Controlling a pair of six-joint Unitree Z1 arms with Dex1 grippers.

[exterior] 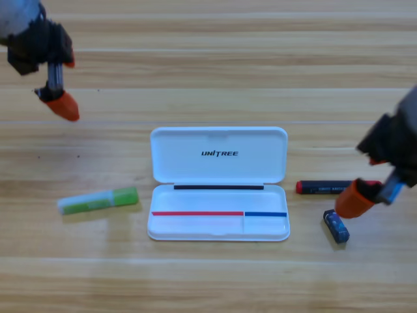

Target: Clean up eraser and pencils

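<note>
High view, one entry per item. White case (219,156): middle of the wooden table (208,280), lid thrown back toward the far edge and lying flat, "UNITREE" printed on it; shallow tray on the near side. Light green pencil (98,201): flat on the table well left of the case, apart from it; long axis close to left-right, tilted slightly so that the green end, pointing at the case, sits a little farther up than the white end, which points to the left edge. Red-ended pencil (329,187): flat on the table just right of the case's hinge line, not touching it; long axis almost exactly left-right, red tip pointing at the case, dark printed band running rightward until my own jaw covers the far end. Eraser (336,227): small dark blue block on the table right of the tray's near corner, nearer to me than the red-ended pencil; long axis on a diagonal, the pale end up and to the left, the dark end down and to the right. My right gripper (366,199): coming in from the right edge, one orange jaw tip high over the right end of the red-ended pencil and, in the picture, just above the eraser; I cannot tell how its jaws stand. My left gripper (60,88): moving in the upper left corner, well away from everything, jaws spread and holding nothing.
</note>
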